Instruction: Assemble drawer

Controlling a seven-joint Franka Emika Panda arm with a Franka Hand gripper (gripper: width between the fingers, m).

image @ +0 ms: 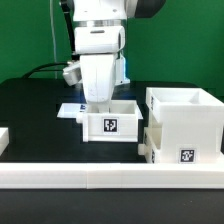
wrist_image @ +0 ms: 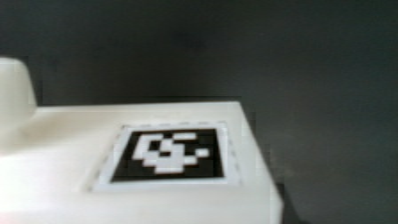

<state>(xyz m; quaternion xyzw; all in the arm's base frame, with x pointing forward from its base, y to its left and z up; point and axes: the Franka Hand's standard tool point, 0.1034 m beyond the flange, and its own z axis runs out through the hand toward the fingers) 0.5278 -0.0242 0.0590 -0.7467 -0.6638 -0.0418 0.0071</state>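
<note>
A small white drawer tray [image: 108, 124] stands at the middle of the black table, with a square tag on its front wall. The large white box-like casing [image: 186, 122] stands at the exterior view's right, with a tag low on its front. My gripper [image: 98, 103] hangs straight down over the tray's rear left part. Its fingertips are down at the tray's rim and hidden there. The wrist view shows only a blurred white face with a tag [wrist_image: 169, 152], very close, and no fingers. I cannot tell whether the jaws are open or shut.
A long low white rail [image: 100, 178] runs along the front. Another white piece [image: 4, 140] lies at the exterior view's left edge. The marker board [image: 68, 110] lies flat behind the tray. A low white part [image: 148, 150] juts from the casing's base.
</note>
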